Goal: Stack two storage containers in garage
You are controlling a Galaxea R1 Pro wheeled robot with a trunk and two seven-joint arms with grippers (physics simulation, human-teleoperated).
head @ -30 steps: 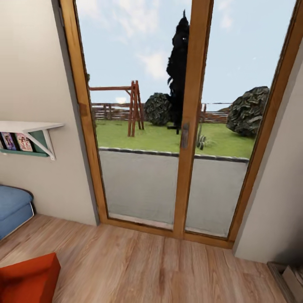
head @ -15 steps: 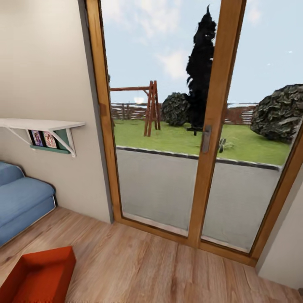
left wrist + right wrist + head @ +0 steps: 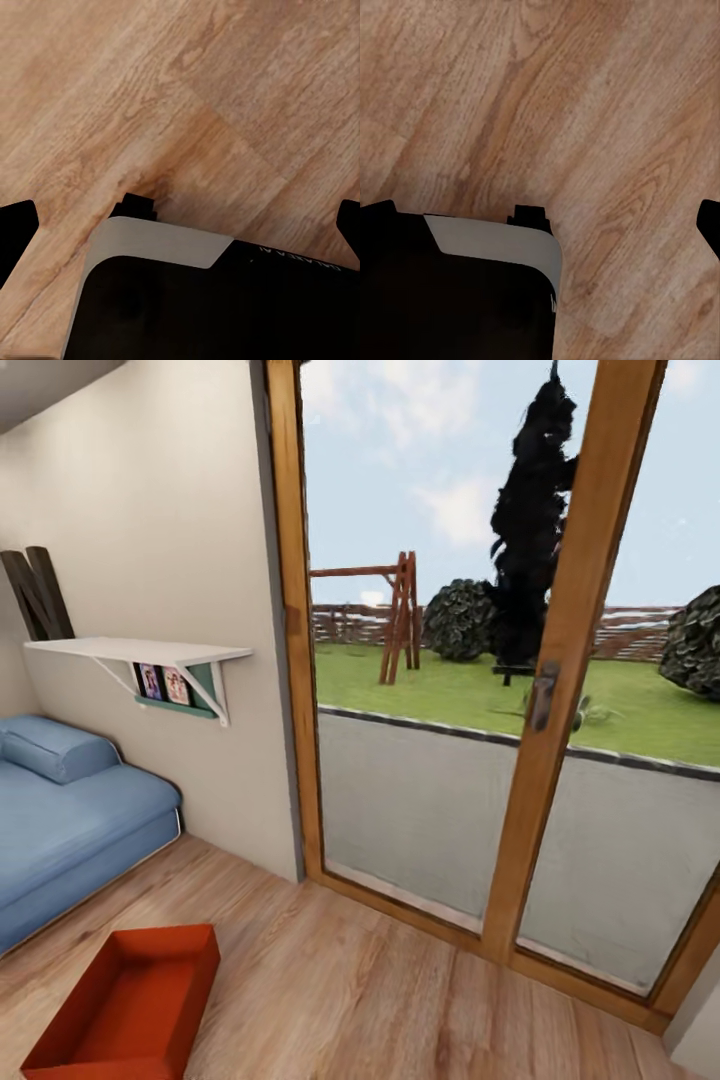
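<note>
Storage container (image 3: 130, 1010) lying empty, open-topped, on wood plank floor (image 3: 350, 990), beside blue sofa (image 3: 70, 820), near glass door (image 3: 540, 690). Left tool (image 3: 180, 225), right tool (image 3: 540, 221) hanging wide open over planks, gripping nothing, container's place relative to them unclear.

We find almost no readable text. In the left wrist view, a row of small pale letters runs along the dark edge of the robot's base (image 3: 225, 300), too blurred for us to spell out. The two small pictures (image 3: 163, 683) under the wall shelf (image 3: 140, 651) carry no legible words.
</note>
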